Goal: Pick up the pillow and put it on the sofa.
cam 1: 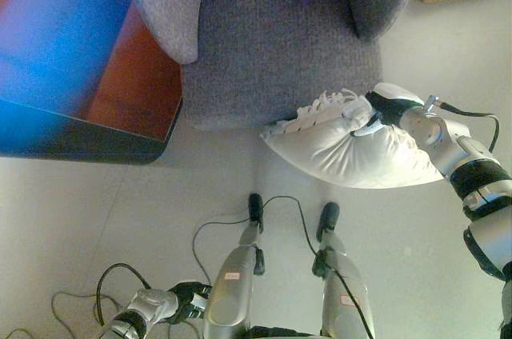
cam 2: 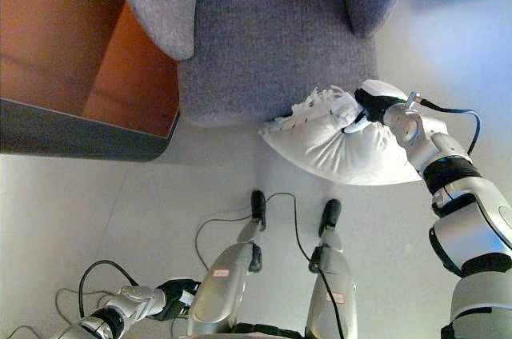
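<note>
right robot hand [cam 1: 382,107]: curled into the white pillow [cam 1: 352,151], centre right
pillow: front edge of grey sofa [cam 1: 272,51]
left robot hand [cam 1: 188,297]: lower left, fingers unclear

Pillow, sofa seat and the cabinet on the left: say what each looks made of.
Pillow: soft white cloth, probably cotton-like, matte; it creases where the right hand grips it, and has a frilly edge. Sofa: grey woven upholstery, with a visible coarse texture and padded arms. Cabinet: reddish-brown, smooth surface, seemingly wood or veneer, with a dark edge; the look leaves it open.
</note>
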{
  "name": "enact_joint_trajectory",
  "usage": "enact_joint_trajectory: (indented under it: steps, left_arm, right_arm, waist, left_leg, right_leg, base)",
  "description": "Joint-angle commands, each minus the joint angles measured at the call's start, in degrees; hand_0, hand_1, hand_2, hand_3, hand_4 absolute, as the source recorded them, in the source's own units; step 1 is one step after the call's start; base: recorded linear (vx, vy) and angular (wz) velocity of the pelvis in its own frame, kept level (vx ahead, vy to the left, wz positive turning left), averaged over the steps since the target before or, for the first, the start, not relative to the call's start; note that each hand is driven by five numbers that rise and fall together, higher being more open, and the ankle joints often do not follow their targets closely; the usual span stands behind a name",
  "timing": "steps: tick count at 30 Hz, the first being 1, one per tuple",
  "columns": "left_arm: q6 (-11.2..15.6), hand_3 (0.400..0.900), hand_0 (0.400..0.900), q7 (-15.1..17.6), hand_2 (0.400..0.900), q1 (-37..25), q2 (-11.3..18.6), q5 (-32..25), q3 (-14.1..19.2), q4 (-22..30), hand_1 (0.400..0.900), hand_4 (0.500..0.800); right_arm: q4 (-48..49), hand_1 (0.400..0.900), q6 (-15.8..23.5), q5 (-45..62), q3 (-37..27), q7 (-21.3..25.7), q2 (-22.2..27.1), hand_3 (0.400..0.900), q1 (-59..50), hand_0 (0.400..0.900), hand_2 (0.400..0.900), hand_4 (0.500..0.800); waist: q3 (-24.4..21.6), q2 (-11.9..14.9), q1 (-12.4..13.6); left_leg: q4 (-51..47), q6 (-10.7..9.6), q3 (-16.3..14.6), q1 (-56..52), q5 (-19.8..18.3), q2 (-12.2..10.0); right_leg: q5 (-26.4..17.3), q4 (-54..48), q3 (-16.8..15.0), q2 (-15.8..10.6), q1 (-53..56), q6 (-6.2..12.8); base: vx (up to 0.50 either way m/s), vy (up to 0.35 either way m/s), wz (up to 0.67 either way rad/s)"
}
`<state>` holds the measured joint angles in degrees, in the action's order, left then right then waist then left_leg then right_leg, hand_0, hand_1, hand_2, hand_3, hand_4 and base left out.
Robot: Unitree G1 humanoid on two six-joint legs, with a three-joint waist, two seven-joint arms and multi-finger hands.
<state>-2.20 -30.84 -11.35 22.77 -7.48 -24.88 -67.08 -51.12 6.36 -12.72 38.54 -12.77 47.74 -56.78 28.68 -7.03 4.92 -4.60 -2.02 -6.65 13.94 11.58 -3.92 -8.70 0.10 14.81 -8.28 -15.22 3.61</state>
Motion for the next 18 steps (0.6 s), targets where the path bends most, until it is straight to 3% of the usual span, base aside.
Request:
enact_joint_trajectory:
  steps: [1, 9, 13, 18]
  left_arm:
    - [0.05, 0.9, 0.9, -5.74, 0.9, 1.67, 0.98, -0.32, 0.62, -0.41, 0.9, 0.8]
    - [-4.28, 0.9, 0.9, -9.57, 0.9, 5.1, 0.75, 2.8, 3.36, -1.64, 0.9, 0.8]
    - [-7.22, 0.9, 0.9, -10.97, 0.9, 6.64, 0.28, 4.86, 4.73, -3.48, 0.9, 0.8]
    - [-10.94, 0.9, 0.9, -12.6, 0.9, 6.77, -0.21, 6.83, 5.75, -5.35, 0.9, 0.8]
  right_arm:
    - [7.11, 0.4, 5.09, 8.25, -2.83, -1.28, 4.85, 0.4, -4.16, 0.4, 0.4, 0.5]
    - [12.4, 0.4, 6.65, 10.25, -6.85, -7.71, 5.12, 0.4, 0.52, 0.4, 0.4, 0.5]
    - [14.39, 0.4, 5.31, 11.32, -6.95, -11.95, 5.03, 0.4, -0.84, 0.4, 0.4, 0.5]
    - [14.6, 0.4, 2.68, 12.4, -4.86, -13.61, 3.87, 0.4, -6.22, 0.4, 0.4, 0.5]
  waist:
    - [-8.29, 5.15, 0.39]
    - [-16.07, 7.79, 0.15]
    - [-20.37, 9.12, 0.14]
    - [-23.67, 10.36, 0.46]
  left_leg:
    - [-0.15, -2.4, -0.99, -4.72, -7.18, 1.02]
    - [-0.4, -2.13, -1.11, -11.94, -9.18, 1.27]
    - [-0.4, -2.18, -1.31, -15.5, -10.34, 1.31]
    - [-0.4, -2.18, -1.12, -17.44, -10.94, 1.45]
  right_leg:
    - [6.52, 2.15, 3.17, -0.88, 5.3, 2.91]
    - [5.33, -1.99, 4.19, -0.16, 13.83, 3.32]
    - [4.49, -4.3, 4.27, 0.11, 17.77, 3.62]
    - [4.56, -4.84, 4.17, 0.32, 20.12, 3.68]
  base:
    - [0.11, -0.006, 0.01]
    - [0.13, -0.001, 0.03]
    - [0.16, 0.026, 0.02]
    - [0.08, 0.038, 0.06]
